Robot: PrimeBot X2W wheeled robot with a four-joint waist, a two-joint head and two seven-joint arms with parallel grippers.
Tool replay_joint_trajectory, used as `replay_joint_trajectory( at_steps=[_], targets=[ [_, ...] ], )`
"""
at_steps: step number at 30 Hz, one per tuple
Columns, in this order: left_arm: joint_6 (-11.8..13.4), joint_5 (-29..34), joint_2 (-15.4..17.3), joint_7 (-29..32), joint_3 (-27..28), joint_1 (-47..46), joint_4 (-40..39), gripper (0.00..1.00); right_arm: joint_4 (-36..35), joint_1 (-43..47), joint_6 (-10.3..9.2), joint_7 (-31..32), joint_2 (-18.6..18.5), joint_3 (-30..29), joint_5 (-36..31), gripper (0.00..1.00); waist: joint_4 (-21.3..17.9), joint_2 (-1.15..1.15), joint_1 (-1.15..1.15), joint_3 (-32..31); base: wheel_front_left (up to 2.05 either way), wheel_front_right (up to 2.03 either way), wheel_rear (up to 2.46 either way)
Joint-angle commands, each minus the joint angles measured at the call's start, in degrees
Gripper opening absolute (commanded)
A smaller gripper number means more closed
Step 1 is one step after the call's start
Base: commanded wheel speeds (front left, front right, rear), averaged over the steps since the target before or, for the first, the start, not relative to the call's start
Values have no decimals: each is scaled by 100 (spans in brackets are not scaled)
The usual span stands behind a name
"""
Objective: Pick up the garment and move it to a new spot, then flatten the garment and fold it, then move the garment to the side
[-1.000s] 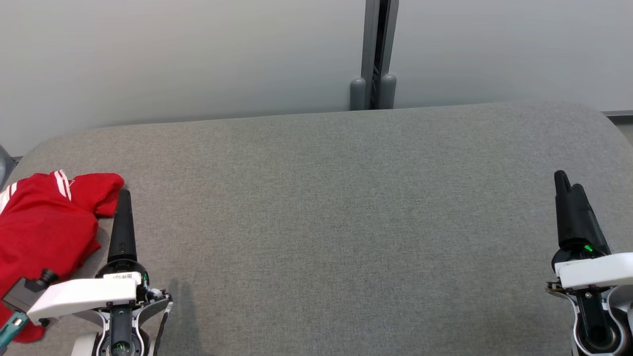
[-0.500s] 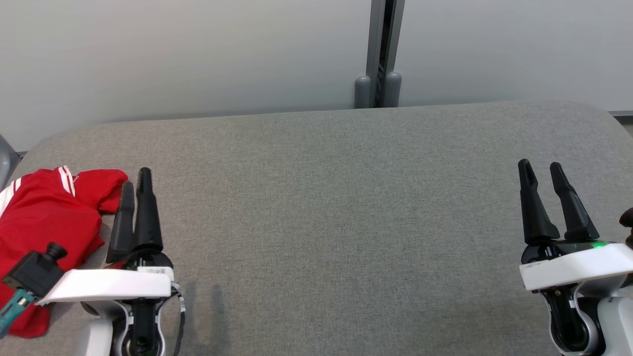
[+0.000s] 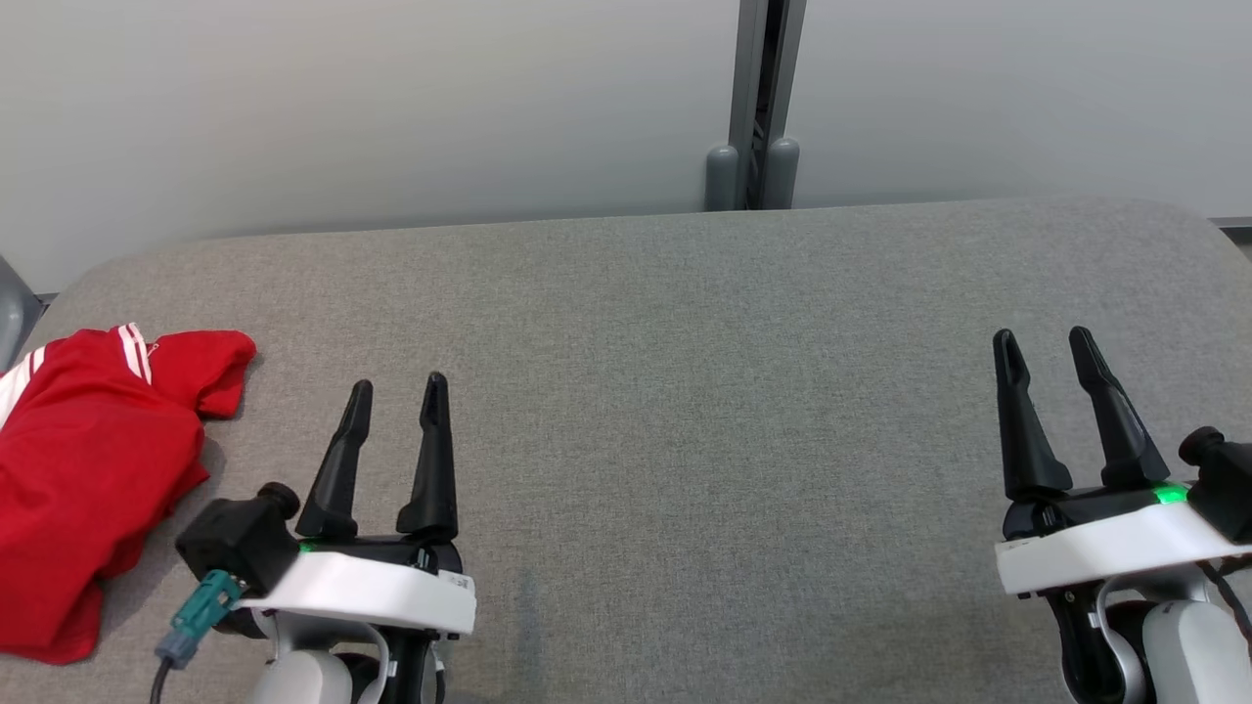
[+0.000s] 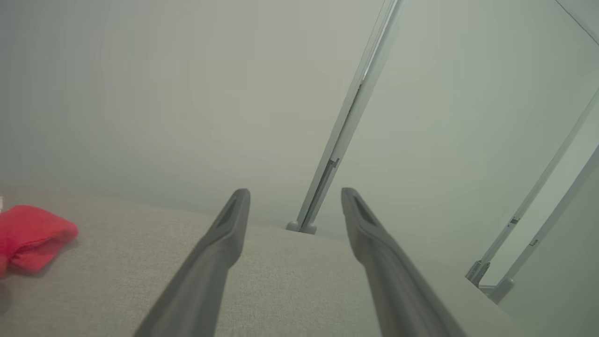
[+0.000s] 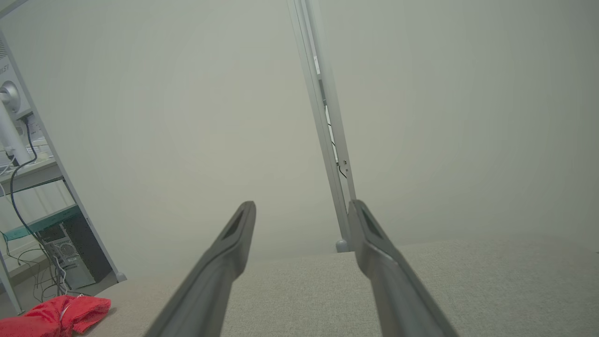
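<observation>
The garment [image 3: 88, 460] is red with white stripes and lies bunched at the far left edge of the grey table [image 3: 685, 391]. Its end also shows as a red lump [image 4: 28, 236] in the left wrist view and as a red heap [image 5: 61, 316] in the right wrist view. My left gripper [image 3: 396, 389] hovers open to the right of the garment, apart from it, with nothing between its fingers. Open and empty too, my right gripper [image 3: 1045, 344] stands at the table's right side.
A pale partition wall with a grey post [image 3: 758, 108] runs along the table's far edge. In the right wrist view a shelf with cables and a computer [image 5: 61, 252] stands beyond the left end of the table.
My left gripper has swung away from the garment toward the right and now points up the table with both fingers spread. The right gripper has turned and shifted slightly left. The garment stays put.
</observation>
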Motion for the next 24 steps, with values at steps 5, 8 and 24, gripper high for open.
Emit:
replay_joint_trajectory(
  at_steps=[5,8,24],
  targets=[
    [217,620,54,-104,-211,58,149,100,211,59,1,-136,51,-96,-426,100,-21,0,0,-3,0,0,0],
    [291,884,125,-145,-334,56,395,100,300,86,1,-185,69,-111,-606,100,-36,0,0,-6,0,0,0],
    [963,1572,287,-319,-696,67,532,100,596,39,1,-415,68,30,-1356,100,-46,0,0,-29,0,0,0]
  ],
)
